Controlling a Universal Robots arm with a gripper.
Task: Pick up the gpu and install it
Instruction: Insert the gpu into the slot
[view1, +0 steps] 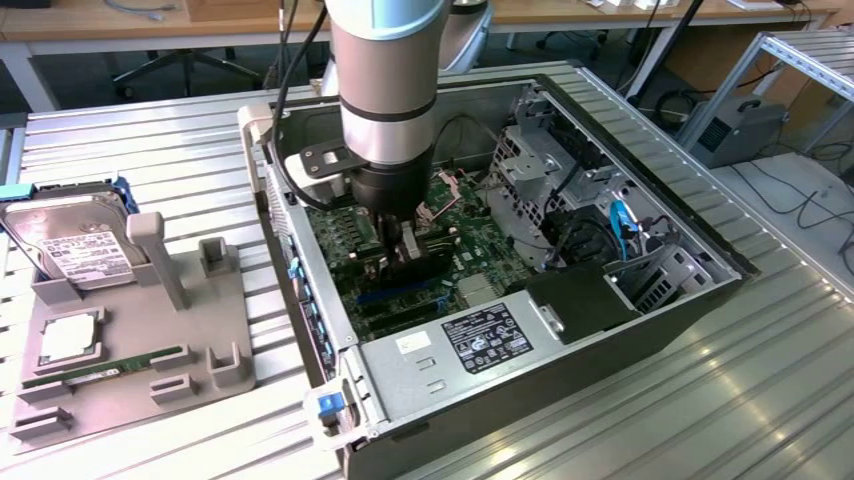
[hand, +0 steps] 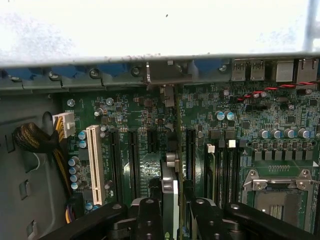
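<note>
Inside the open computer case, over the motherboard, I had the gripper lowered among the expansion slots. Its fingers were closed on the gpu, which stood on edge between them, its long edge running toward the rear wall of the case and its metal bracket end close to that wall. So the pick-up was done and the card was off the grey parts tray, where the hard drive and memory stick lay. Seating was unfinished, I judged: from the wrist view the card seemed to sit above its slot, though I could not confirm contact.
</note>
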